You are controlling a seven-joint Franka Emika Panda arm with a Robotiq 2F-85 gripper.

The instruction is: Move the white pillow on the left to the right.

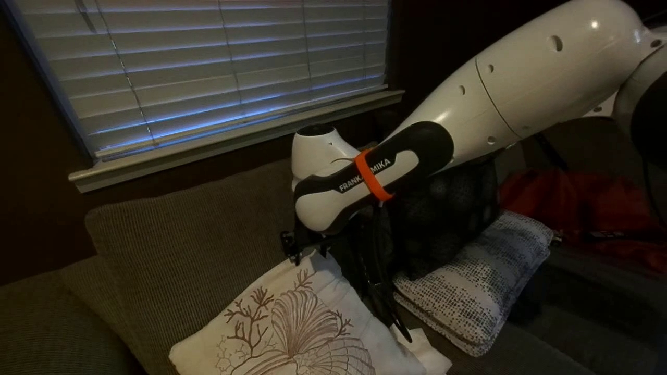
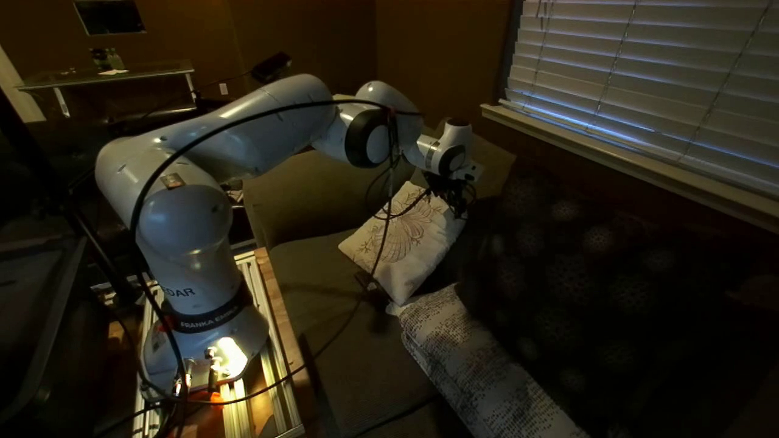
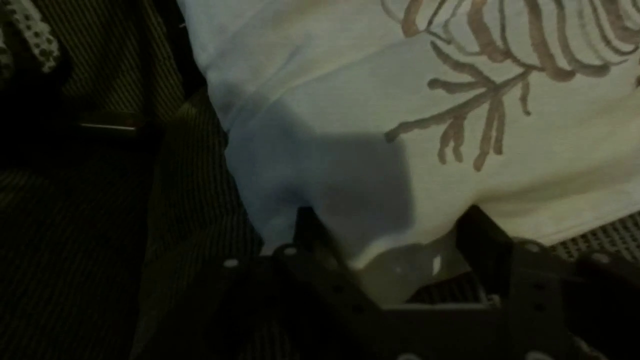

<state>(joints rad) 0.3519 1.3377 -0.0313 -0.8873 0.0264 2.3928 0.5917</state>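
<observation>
The white pillow (image 1: 312, 323) with brown coral and shell stitching leans against the sofa back, its upper corner pointing up. It also shows in an exterior view as the pale pillow (image 2: 408, 231) under the wrist. My gripper (image 1: 310, 256) points down over that corner. In the wrist view the gripper (image 3: 390, 209) has its fingers spread wide, with the pillow's corner cloth bunched between them. Both fingertips (image 3: 476, 225) press into the fabric and dent it. A dark wrist shadow falls on the cloth. The pillow's lower edge is cut off in an exterior view.
A whitish oblong pillow (image 1: 479, 281) with dark speckles lies beside the white one. Behind it stands a dark pillow (image 1: 443, 219); its pale flower dots show in an exterior view. The sofa back (image 1: 198, 234) rises close behind the gripper, below a window sill (image 1: 234, 135). A loose black cable (image 2: 383, 255) hangs from the arm.
</observation>
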